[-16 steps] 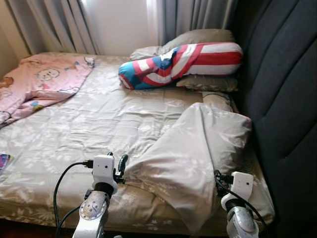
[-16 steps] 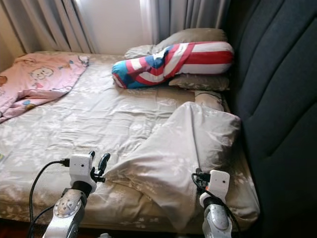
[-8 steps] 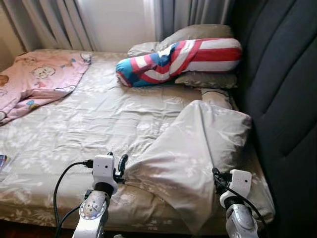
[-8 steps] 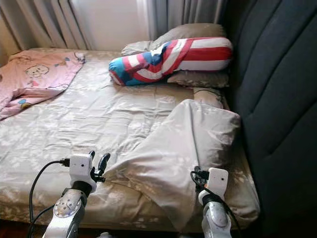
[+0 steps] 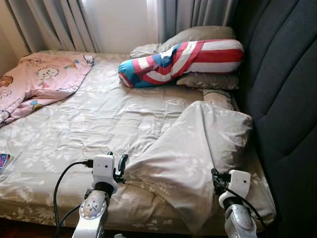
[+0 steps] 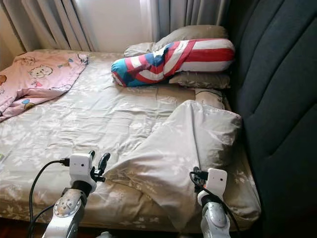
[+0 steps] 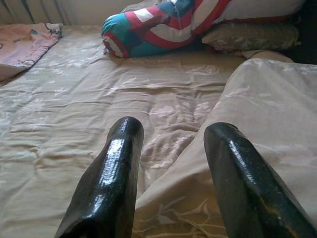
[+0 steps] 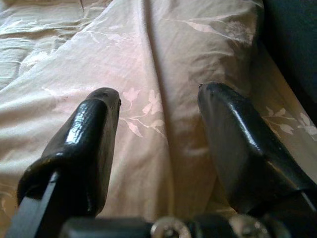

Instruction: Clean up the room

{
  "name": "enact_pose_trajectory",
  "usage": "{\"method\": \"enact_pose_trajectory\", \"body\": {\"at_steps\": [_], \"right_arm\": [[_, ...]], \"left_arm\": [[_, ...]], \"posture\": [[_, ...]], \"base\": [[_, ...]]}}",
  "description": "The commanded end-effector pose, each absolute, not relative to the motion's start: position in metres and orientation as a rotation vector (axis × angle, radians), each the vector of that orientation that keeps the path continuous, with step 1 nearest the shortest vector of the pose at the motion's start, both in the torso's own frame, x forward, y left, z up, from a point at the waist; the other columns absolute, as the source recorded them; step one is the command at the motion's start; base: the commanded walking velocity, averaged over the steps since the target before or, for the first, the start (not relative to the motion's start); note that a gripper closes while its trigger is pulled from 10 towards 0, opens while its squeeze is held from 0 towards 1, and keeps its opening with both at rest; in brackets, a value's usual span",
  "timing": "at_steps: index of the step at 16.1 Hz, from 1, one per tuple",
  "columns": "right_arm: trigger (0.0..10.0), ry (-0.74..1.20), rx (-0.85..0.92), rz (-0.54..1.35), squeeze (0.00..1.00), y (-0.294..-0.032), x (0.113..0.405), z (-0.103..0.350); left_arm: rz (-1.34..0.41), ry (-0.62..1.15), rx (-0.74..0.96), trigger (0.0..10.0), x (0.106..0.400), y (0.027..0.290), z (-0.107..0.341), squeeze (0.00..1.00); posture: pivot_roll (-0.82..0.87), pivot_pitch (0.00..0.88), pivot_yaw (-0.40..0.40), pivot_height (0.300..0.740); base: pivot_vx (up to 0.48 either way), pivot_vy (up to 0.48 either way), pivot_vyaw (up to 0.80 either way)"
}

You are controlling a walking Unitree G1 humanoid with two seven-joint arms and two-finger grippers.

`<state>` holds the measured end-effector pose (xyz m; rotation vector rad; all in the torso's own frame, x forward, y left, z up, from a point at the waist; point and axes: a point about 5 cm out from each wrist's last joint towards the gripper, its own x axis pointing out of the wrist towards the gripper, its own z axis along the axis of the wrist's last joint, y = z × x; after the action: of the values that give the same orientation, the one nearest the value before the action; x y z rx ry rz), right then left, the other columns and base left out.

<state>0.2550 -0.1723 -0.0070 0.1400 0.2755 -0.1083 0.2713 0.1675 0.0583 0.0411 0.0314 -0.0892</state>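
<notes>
Left tool (image 7: 168, 173): spread wide, gripping nothing. It sits at the near edge of the bed (image 5: 89, 124), with the duvet (image 5: 193, 153) fold running in between its fingers but not pinched.

Right tool (image 8: 158, 148): also parted and empty. You see the duvet's cloth lying just ahead of it and under the gap between its fingers.

Duvet: bunched and folded back into a heap straight ahead of both tools, nearer the right one, close against the dark headboard (image 5: 282, 84).

Beyond the tools: a striped red, white and blue pillow (image 5: 183, 59) lies on two beige pillows (image 5: 203, 37) far ahead, near the curtains (image 5: 54, 22). A pink blanket (image 5: 39, 82) is crumpled far off to the left tool's outer side.

Progress: early, by my reading. The sheet is wrinkled, the duvet is not spread, the pink blanket is not folded.

Left to do: you probably need both tools to close on the duvet's edge, then draw it flat across the bed. After that come the pink blanket and the pillows.
</notes>
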Motion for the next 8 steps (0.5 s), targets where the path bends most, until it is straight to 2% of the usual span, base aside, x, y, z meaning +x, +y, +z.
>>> {"method": "enact_pose_trajectory", "body": {"at_steps": [1,8], "right_arm": [[10.0,0.272,0.134,-0.101,0.00,-0.1717,0.2542,-0.0076],[10.0,0.261,0.139,-0.077,0.00,-0.1671,0.2563,-0.0054]], "left_arm": [[-0.097,0.040,0.041,10.0,0.2725,0.1672,0.0585,0.00],[-0.111,0.044,0.045,10.0,0.2750,0.1649,0.0591,0.00]], "posture": [[-0.05,0.019,-0.011,0.658],[-0.05,0.015,-0.006,0.658]], "base": [[0.000,0.000,0.00],[0.000,0.000,0.00]]}}
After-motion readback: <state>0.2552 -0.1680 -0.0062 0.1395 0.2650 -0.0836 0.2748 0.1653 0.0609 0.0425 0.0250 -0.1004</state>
